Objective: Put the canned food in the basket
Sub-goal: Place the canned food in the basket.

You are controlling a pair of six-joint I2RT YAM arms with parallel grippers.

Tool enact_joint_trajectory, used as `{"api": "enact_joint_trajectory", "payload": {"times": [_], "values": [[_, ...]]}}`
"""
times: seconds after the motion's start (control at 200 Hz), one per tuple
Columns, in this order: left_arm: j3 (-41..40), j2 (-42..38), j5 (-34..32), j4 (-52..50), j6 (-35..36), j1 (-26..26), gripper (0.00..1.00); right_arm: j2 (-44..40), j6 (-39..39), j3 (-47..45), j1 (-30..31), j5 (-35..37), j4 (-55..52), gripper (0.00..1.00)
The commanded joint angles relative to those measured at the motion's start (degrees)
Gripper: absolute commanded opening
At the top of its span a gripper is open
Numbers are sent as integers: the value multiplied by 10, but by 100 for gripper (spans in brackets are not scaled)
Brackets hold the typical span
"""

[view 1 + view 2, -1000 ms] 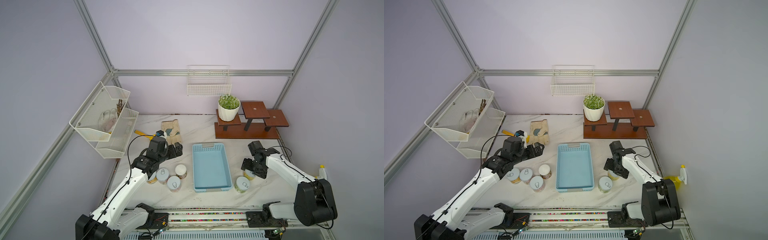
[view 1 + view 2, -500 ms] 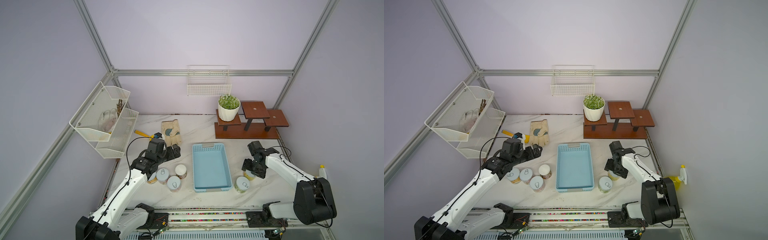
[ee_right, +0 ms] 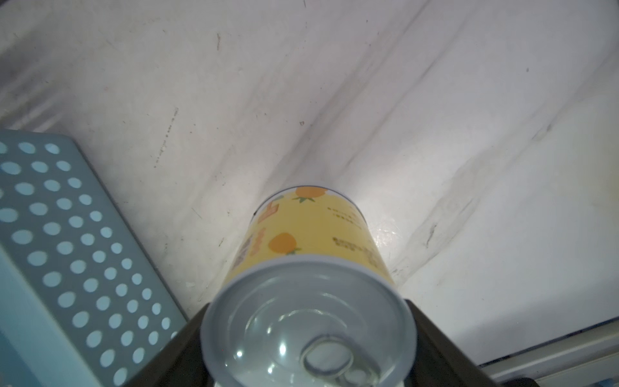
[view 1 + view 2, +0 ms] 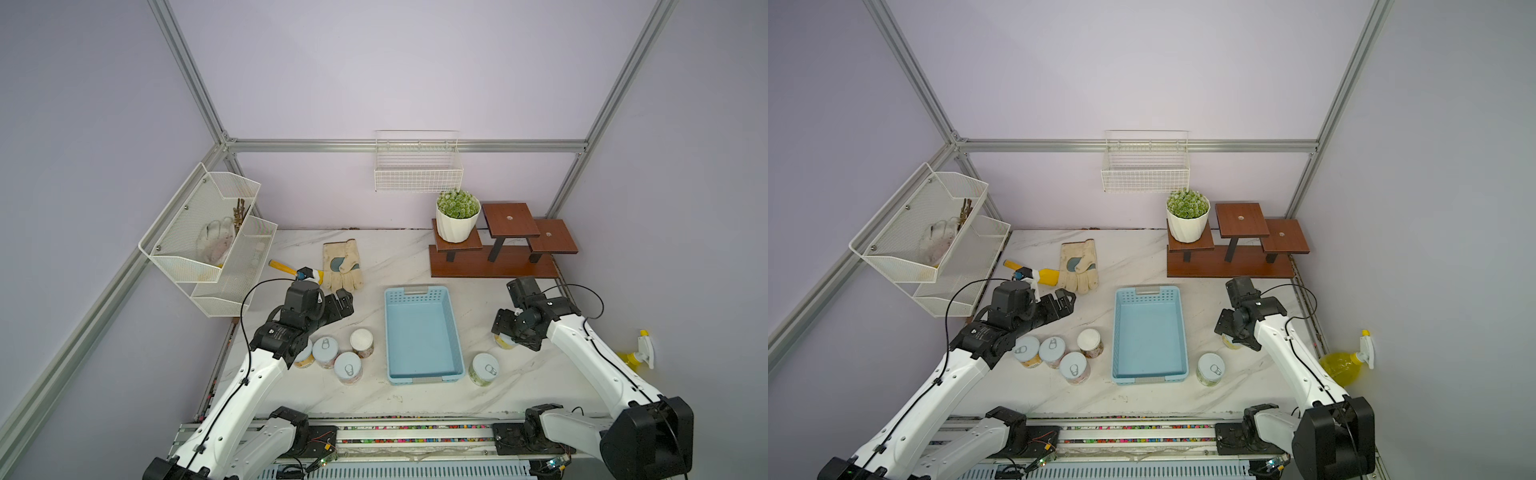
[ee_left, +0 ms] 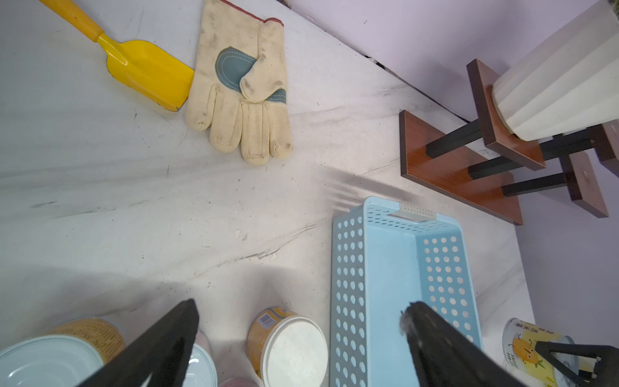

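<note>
The right gripper (image 4: 509, 336) is closed on a yellow can (image 3: 311, 234). Its dark fingers (image 3: 435, 341) press the can's two sides just under the rim. The can is upright, pull ring on top, and I cannot tell whether its base rests on the table (image 4: 374, 399) or sits just off it.

Close on that gripper's left is the basket (image 4: 419, 336), its holed long wall near the can but apart from it. Behind the gripper, back toward the arm's base, a green can (image 4: 484, 370) stands by the basket's near corner.

The left gripper (image 4: 344, 302) hangs above the table with its jaws wide, holding nothing. Below it and a little behind its tips, four cans (image 4: 325, 349) stand in a tight cluster. One with a plain top (image 5: 288, 348) shows between the fingers in the left wrist view. The basket lies to this gripper's right, so it sits between the two grippers, and all six cans are outside it.

Ahead of the left gripper's tips lies a glove (image 4: 343, 266), with a yellow trowel (image 5: 147, 70) whose blade is against the glove's edge. Off to its left a mesh rack (image 4: 208, 241) hangs on the frame.

Farther ahead of the right gripper is a wooden stand (image 4: 494, 259), with a plant pot (image 4: 456, 226) on its left step. Past that, a wire basket (image 4: 417, 170) hangs on the back wall.
</note>
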Motion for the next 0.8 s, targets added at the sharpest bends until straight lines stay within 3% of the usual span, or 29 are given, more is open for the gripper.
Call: {"api": "enact_joint_trajectory", "payload": {"times": [0.0, 0.11, 0.215, 0.355, 0.46, 0.795], "values": [[-11, -29, 25, 35, -9, 4, 100, -34, -26, 30, 4, -1, -17, 32], [-12, -44, 20, 27, -7, 5, 100, -44, -37, 59, 19, -19, -27, 23], [-13, -47, 44, 27, -7, 19, 100, -34, -39, 80, 56, -10, -28, 0], [-12, -35, 88, 24, -6, 38, 100, -3, -31, 112, 127, 16, -34, 0], [-9, -31, 104, 16, 0, 55, 100, 14, -38, 137, 172, -5, -19, 0], [38, -18, 118, -83, 44, 147, 100, 125, -67, 229, 238, -69, 17, 0]]}}
